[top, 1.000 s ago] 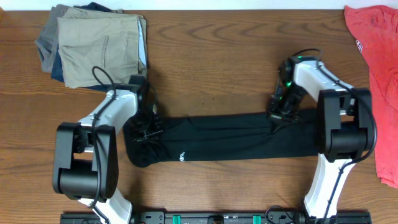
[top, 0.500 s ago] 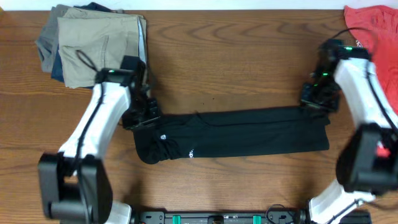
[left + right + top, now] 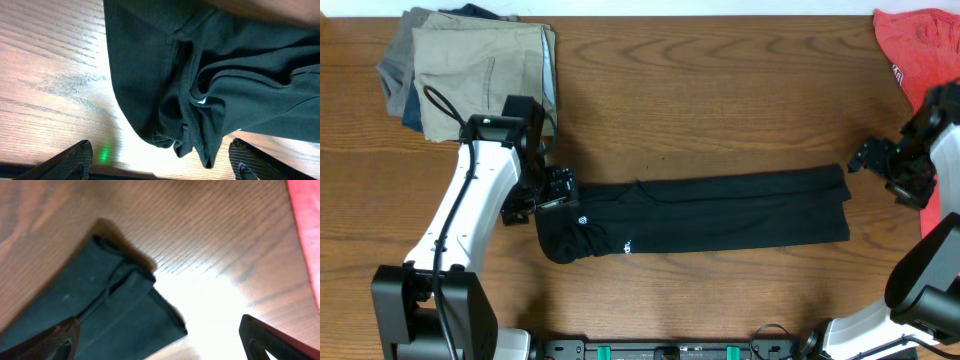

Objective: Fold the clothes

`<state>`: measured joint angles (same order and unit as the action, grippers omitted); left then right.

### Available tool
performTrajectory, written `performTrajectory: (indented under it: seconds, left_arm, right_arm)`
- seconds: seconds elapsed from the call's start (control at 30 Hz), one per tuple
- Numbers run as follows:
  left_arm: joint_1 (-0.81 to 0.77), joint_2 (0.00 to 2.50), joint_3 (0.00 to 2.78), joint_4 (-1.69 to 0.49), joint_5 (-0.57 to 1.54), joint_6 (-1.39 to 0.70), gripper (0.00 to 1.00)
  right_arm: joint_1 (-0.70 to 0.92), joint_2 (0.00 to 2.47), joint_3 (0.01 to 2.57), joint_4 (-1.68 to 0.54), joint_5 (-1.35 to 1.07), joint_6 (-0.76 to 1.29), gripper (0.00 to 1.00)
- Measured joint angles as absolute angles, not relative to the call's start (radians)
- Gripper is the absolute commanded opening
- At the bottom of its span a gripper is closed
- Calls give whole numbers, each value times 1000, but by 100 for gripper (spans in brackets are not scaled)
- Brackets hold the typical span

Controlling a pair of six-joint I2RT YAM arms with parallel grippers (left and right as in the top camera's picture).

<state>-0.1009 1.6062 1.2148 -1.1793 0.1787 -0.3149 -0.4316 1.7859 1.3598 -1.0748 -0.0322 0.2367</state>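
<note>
Noting the release on both sides: a second ago you had each claw pinched shut on the far edge of the black garment; now the left gripper and the right gripper both stand with jaws wide apart and nothing between them. The garment lies flat on the table as one long narrow band, carried a little farther from the base than where it lay a second ago. Left claw: the bunched, rounded end of the band sits directly ahead of its fingers, with the small white logo just past them; the cloth looks rumpled and layered there in the wrist view. Right claw: it has drawn off clear of the cloth, so the squared end of the band now lies just beyond its fingertips, toward its left finger, and the red shirt sits off its right-finger side. Stacked trousers lie behind the left claw, untouched. Judgement: the lengthwise fold is set down and let go; a crosswise fold remains, and you may want the rumpled end smoothed first
</note>
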Motion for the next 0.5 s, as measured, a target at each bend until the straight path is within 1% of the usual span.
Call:
performTrajectory:
  seconds: [0.23, 0.5]
  left_arm:
    - [-101, 1606, 1170, -1171, 176, -317, 95]
    - [-101, 1606, 1168, -1164, 176, -318, 95]
  right_arm:
    - [-525, 1787, 1269, -949, -220, 123, 99]
    - [-532, 1787, 1144, -843, -316, 70, 98]
